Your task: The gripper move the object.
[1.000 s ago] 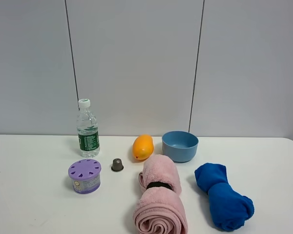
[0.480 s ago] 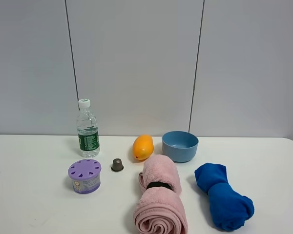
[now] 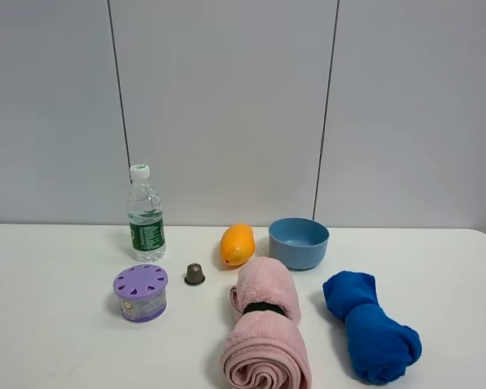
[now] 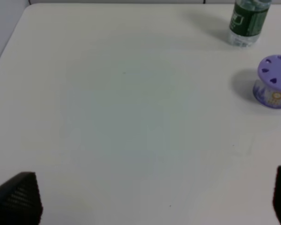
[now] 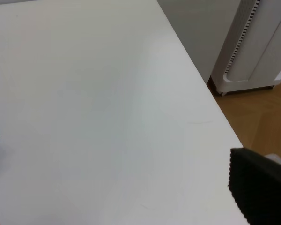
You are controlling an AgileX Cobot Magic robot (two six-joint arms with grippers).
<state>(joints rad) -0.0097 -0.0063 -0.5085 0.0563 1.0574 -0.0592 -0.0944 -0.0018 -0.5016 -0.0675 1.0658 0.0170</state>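
The tiny dark grey-brown coffee capsule (image 3: 194, 274) stands upright on the white table (image 3: 57, 340), between the purple vented container (image 3: 141, 292) and the orange fruit (image 3: 236, 244). No arm or gripper shows in the exterior high view. In the left wrist view the left gripper (image 4: 150, 199) is open and empty, its black fingertips (image 4: 16, 199) wide apart over bare table, far from the capsule. In the right wrist view the right gripper (image 5: 126, 197) is open and empty near the table's right edge. The capsule shows in neither wrist view.
A water bottle (image 3: 146, 214) stands behind the purple container; both show in the left wrist view (image 4: 246, 21) (image 4: 274, 82). A blue bowl (image 3: 298, 242), a rolled pink towel (image 3: 265, 324) and a rolled blue cloth (image 3: 371, 326) lie to the right. A white appliance (image 5: 253, 47) stands on the floor beyond the table edge.
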